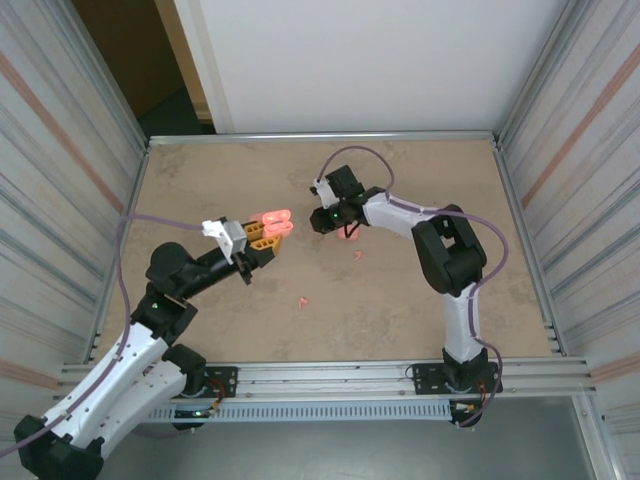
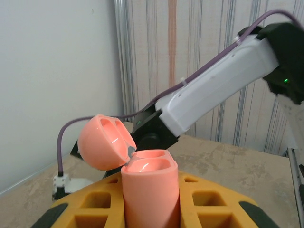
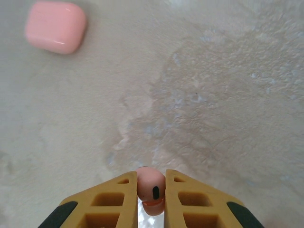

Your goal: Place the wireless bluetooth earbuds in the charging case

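The left gripper (image 1: 263, 234) is clamped by its yellow ribbed fingers (image 2: 209, 202) on the body of a salmon-pink, rounded plastic charging case (image 2: 149, 183). It holds the case upright above the mottled beige tabletop (image 1: 200, 180), with the hinged lid (image 2: 102, 141) tipped back and open. In the left wrist view both wells in the case body look empty, so by my reading no earbud has been seated. The right gripper (image 3: 151, 174) is closed on a tiny salmon-pink plastic earbud (image 3: 151, 187) with a small dark mark, pinched between its yellow fingertips over bare table; from above it sits a little to the right of the open case, not touching it. Two more small pink earbuds lie loose on the tabletop, one (image 1: 357, 256) near the right gripper and one (image 1: 302, 300) nearer the arms' bases. A second pink rounded box (image 3: 56, 27), closed, rests on the table in the right wrist view. The work looks early: case opened and presented, one earbud picked up, and the carrying across, lining up with a well and pressing in are left to do.
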Controlling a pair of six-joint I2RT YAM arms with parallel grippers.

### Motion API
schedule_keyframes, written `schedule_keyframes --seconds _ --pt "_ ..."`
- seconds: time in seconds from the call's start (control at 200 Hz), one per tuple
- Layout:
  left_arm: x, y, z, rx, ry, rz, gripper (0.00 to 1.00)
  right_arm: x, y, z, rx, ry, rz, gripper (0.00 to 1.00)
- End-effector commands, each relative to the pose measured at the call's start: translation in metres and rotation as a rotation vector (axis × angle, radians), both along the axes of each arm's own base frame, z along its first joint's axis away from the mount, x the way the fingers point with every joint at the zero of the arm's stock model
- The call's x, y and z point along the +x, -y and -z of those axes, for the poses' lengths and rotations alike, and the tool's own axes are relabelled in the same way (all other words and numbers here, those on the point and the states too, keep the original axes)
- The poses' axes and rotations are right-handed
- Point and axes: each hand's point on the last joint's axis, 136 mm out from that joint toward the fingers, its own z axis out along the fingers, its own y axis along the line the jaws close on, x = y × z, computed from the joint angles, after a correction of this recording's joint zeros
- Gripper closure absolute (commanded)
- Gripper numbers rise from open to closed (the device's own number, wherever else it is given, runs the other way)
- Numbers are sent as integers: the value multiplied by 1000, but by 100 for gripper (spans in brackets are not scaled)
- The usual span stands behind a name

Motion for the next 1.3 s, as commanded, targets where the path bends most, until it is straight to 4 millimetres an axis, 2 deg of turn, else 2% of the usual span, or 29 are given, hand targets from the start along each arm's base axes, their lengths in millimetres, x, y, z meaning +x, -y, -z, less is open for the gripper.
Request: schedule_keyframes --seconds 0.0,0.075,0.466,0.591,0.947,1.128,1.298 --pt "1 0 -4 -31 19 -3 100 0 -1 -52 49 146 -19 85" --pt "3 1 -2 -36 9 -1 100 -5 5 -66 61 185 -14 85" --pt "16 12 7 -53 -33 23 100 -44 30 -166 158 483 -24 85" --pt "22 17 11 -55 -47 30 100 -61 34 -189 191 545 -54 85" --pt "33 25 21 -40 -75 35 100 -97 42 -231 204 654 -112 85" --pt "36 29 27 -39 -96 50 100 -113 32 -254 212 737 -149 85" --pt "38 31 32 -45 -114 59 100 -124 18 -267 220 778 -190 85"
